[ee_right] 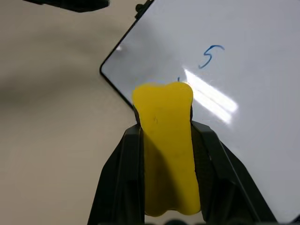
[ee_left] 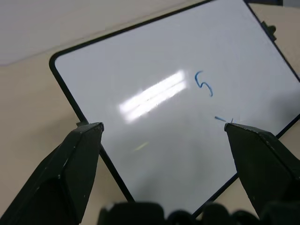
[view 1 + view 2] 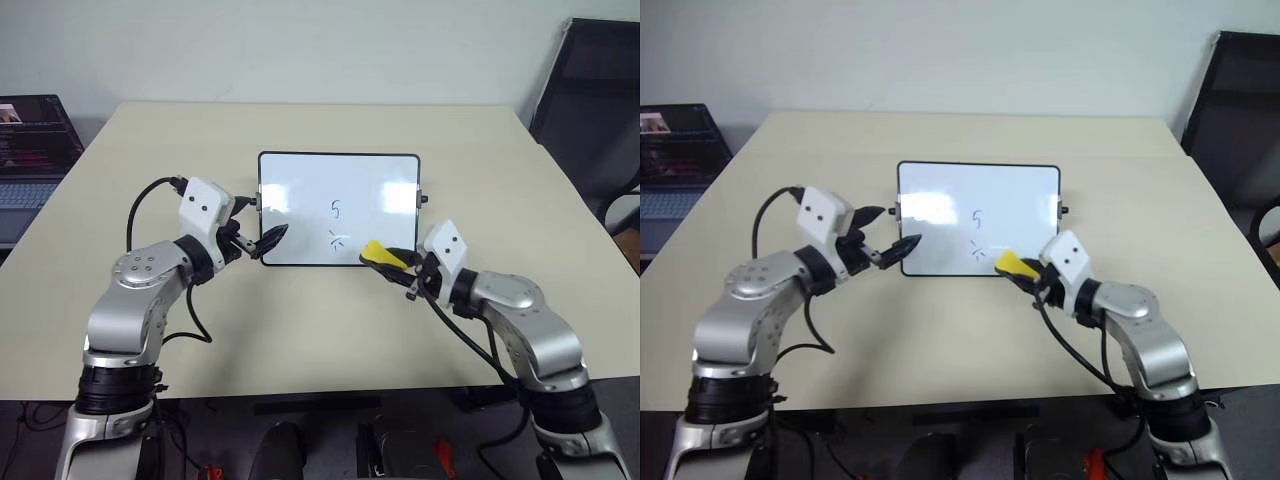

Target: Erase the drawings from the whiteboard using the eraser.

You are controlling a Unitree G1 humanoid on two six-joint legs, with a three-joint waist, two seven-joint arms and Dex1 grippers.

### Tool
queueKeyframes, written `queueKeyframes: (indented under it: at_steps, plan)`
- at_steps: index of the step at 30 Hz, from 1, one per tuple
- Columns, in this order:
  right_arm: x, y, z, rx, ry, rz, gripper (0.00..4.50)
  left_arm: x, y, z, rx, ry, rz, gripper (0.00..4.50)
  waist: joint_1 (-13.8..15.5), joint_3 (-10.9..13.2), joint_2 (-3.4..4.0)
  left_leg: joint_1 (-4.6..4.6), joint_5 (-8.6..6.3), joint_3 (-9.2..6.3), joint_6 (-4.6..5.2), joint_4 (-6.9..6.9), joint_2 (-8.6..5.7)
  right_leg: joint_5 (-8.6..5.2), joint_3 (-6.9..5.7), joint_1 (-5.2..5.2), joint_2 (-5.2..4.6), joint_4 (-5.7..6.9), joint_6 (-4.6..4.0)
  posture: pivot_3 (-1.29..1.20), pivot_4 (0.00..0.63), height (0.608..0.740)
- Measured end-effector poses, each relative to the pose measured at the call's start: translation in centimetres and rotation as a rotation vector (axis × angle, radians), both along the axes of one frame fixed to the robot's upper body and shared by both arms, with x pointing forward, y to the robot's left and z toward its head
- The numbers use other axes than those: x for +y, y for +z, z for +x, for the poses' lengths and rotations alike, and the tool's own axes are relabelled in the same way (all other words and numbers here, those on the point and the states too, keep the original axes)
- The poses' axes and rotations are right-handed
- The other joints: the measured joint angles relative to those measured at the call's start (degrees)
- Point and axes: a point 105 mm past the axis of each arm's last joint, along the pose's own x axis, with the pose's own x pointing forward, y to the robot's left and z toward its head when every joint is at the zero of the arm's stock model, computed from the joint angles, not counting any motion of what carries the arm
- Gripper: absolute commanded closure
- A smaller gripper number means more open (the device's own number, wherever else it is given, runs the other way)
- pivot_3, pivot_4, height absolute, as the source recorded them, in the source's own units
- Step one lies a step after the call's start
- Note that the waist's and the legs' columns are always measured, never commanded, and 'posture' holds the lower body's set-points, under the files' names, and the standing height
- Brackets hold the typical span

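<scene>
Right gripper [image 3: 392, 264] has the yellow eraser [image 3: 378, 253] clamped at the whiteboard's [image 3: 300, 190] near edge, beside the scribble [image 3: 339, 240]. Left gripper [image 3: 255, 237] gapes wide at the left edge. I'd press flat and wipe far, through the "5" [image 3: 336, 209].

whiteboard [image 3: 300, 185] mid-table [image 3: 150, 150], left pincer [image 3: 262, 240] at its near-left corner, eraser [image 3: 382, 254] seemingly over near edge

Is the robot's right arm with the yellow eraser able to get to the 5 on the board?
Probably yes. The right gripper holds the eraser at the whiteboard's near edge, and nothing lies between it and the 5.
</scene>
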Motion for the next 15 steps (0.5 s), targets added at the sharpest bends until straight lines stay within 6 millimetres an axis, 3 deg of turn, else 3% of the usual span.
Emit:
queueKeyframes:
  at_steps: [5,9,15]
  plan:
    - [-0.1,0.1,-0.7,0.036,-0.001,0.029,3.5,0.6,-1.3,-1.2,0.044,-0.054,0.017,0.0,-0.1,0.0,0.0,0.09,0.02,0.09,0.01,0.02,0.08,-0.01,0.04,0.02,0.08,0.02,0.0,0.0,0.15,0.74]
    - [-0.2,0.2,-0.5,0.029,-0.033,0.031,3.5,1.3,-3.7,-2.5,0.132,-0.08,0.053,0.0,-0.04,0.0,0.0,0.06,0.02,0.12,0.01,0.01,0.07,-0.03,0.09,0.0,0.07,-0.01,-0.01,0.0,0.15,0.74]
    - [0.4,1.0,0.0,-0.048,-0.014,-0.057,3.5,1.2,-3.4,-2.4,0.116,-0.082,0.065,0.0,0.14,0.01,-0.02,0.04,0.02,0.17,0.01,0.02,0.06,-0.03,0.04,0.0,0.06,-0.01,-0.01,0.0,0.15,0.74]
